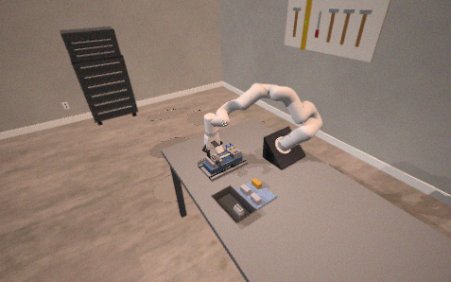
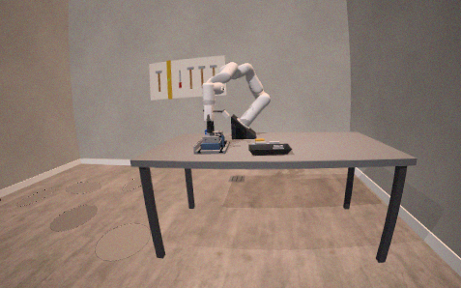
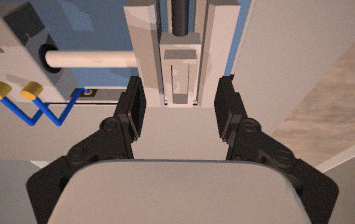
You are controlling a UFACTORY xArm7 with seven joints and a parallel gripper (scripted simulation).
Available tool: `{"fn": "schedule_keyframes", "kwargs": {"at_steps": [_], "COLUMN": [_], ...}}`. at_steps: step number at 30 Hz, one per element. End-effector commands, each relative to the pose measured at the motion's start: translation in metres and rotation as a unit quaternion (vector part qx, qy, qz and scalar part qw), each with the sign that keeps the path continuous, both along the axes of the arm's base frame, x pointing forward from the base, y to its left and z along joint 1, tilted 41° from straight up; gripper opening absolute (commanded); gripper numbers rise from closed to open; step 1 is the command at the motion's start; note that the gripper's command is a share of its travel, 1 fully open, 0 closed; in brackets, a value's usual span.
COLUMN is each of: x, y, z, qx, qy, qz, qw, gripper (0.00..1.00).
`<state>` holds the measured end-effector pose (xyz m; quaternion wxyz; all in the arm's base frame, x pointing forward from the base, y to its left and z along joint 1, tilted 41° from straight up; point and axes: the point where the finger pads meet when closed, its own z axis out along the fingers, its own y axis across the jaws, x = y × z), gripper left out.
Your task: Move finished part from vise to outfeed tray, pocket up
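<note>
The blue and grey vise stands on the table near its far left end; it also shows in the exterior view. In the wrist view a small grey block with a recess, the finished part, sits between the vise's two pale jaws. My gripper hangs straight down just above the vise, open, with a finger on either side of the jaw line and nothing between them. It also shows in the top and exterior views. The dark outfeed tray lies nearer the table's front and holds one grey block.
A blue mat with two grey blocks and an orange block lies beside the tray. The vise's pale handle rod and blue hoses with yellow tips sit left of my fingers. The arm's black wedge base is behind.
</note>
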<state>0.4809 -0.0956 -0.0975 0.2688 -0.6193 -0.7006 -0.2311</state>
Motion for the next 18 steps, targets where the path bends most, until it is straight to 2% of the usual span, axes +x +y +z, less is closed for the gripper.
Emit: {"fn": "schedule_keyframes", "kwargs": {"at_steps": [1,18], "x": [0.0014,0.0013], "y": [-0.0021,-0.001], "z": [0.0011,-0.0001], "qx": [-0.001,-0.001], "qy": [-0.002,-0.002], "qz": [-0.001,-0.001], "qw": [1.0,1.0], "gripper": [0.69,0.69]}}
